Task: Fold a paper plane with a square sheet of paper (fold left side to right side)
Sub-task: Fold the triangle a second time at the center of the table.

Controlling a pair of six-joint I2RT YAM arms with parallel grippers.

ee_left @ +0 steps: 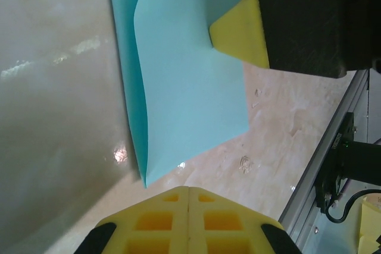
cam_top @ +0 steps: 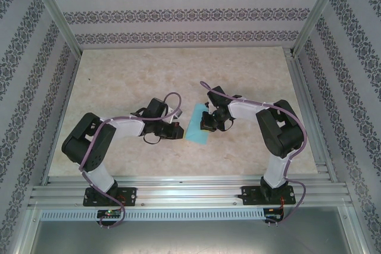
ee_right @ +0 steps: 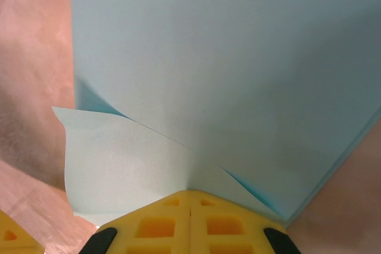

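Square sheet of paper (cam_top: 197, 128): we find it folded, centre of desk (cam_top: 149, 75).
Right gripper (ee_right: 189, 193): closed, pressing it.
Left gripper (ee_left: 189, 191): closed, empty.

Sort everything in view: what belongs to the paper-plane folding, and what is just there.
For the job:
square sheet of paper, cyan, partly folded
right gripper, tip on the sheet
left gripper, shut, near the sheet's corner

Just there:
marble-look table
aluminium frame rails
patterned walls
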